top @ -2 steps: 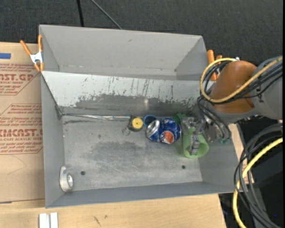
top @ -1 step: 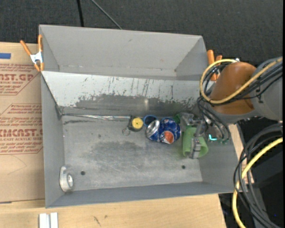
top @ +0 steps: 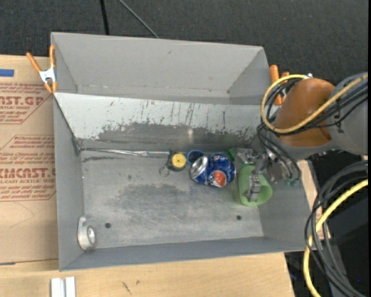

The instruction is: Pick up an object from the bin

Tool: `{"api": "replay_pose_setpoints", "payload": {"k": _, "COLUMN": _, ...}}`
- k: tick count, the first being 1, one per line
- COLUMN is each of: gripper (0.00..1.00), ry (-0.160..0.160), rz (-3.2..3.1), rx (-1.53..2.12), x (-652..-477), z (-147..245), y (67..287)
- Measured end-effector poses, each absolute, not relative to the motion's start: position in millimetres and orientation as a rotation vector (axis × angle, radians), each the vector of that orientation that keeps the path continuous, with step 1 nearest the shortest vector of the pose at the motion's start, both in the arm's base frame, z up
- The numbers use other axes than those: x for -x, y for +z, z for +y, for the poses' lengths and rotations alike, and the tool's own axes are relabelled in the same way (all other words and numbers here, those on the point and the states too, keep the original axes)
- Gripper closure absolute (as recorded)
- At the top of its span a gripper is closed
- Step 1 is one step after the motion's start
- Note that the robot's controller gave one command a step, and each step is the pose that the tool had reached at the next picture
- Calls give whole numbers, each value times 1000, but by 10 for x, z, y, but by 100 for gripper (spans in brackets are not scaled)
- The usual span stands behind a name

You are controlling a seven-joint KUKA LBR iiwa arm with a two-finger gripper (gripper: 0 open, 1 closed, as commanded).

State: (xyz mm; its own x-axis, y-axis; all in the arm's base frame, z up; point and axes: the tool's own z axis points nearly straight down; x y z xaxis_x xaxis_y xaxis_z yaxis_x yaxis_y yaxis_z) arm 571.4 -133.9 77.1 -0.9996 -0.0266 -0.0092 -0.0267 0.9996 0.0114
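My gripper (top: 254,181) is low at the right side of the bin floor, its metal fingers pointing down onto a green round thing (top: 261,194) that lies against the right wall. The fingers sit on or just above its top; I cannot tell whether they grip it. Directly left of the gripper lies a crushed blue, white and red drink can (top: 211,169). Further left of the can rests a small yellow round thing with a metal ring (top: 177,161).
A silver roll-shaped thing (top: 86,233) lies in the near left corner of the bin. The arm with its orange cover and yellow cables hangs over the right rim. The middle and left of the floor carry nothing else but a blue ring-shaped thing between the can and the yellow thing.
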Motion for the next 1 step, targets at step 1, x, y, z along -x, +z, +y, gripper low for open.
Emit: {"api": "replay_pose_setpoints", "payload": {"k": 1, "gripper": 100, "ry": 15, "rz": 3141, "rx": 28, "x": -5737, "z": -1323, "y": 775}}
